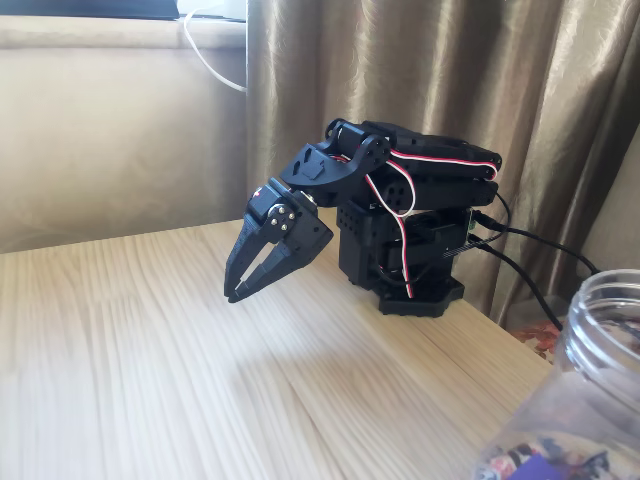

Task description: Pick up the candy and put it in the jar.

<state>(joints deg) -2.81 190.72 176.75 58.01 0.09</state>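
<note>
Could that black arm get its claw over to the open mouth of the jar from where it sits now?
Probably yes. The end effector hangs folded above the table, fingers nearly shut and holding nothing. The table between it and the jar is bare, and the jar's mouth has no lid. Whether the arm stretches that far, I cannot tell.

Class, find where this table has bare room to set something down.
Bare pale wooden table lies left of and below the black claw. It is also bare at right, between the arm's black base and the clear plastic jar.
</note>
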